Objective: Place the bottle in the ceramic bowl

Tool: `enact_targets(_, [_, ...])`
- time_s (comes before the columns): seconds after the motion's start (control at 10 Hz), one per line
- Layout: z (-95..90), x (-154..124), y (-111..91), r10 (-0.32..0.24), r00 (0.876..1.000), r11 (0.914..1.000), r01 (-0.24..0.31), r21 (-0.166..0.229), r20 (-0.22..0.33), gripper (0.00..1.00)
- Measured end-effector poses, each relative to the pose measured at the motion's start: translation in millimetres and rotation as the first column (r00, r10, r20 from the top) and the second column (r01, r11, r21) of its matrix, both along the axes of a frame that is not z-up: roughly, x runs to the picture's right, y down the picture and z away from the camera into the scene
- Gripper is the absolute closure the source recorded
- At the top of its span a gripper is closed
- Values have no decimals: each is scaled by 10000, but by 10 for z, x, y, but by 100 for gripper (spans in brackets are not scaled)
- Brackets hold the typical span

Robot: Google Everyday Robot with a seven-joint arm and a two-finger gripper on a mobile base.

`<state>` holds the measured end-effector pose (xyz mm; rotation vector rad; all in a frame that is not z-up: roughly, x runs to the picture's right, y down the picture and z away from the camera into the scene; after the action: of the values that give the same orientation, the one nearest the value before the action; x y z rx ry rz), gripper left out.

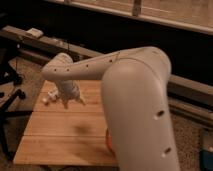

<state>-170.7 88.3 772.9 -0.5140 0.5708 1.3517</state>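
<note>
the tool [73, 103] hangs spread and empty beside the bottle [50, 96] on the counter [60, 140]; grasping and carrying to the ceramic bowl [107, 142] are not yet done.

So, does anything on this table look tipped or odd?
The small pale plastic bottle lies on its side at the far left edge of the wooden table, beside the open gripper, which holds nothing.
</note>
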Motion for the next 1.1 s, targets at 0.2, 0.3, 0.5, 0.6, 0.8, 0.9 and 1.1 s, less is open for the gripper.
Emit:
enact_targets(0.2, [398,-187,-73,-231,9996,9997,232,71,-134,35])
enact_targets(0.3, [555,-235,-129,-253,9995,9996,255,127,-184,35])
enact_targets(0.5, [815,-386,-350,8,9999,9995,-4,323,-127,35])
enact_targets(0.6, [919,-440,-482,213,9998,9988,-210,442,-55,35])
enact_targets(0.8, [1070,-577,-692,588,9982,9964,-595,603,137,35])
enact_targets(0.9, [1127,-728,-762,632,9975,9956,-652,669,318,35])
enact_targets(1.1, [1225,-980,-864,488,9972,9959,-529,728,564,35])
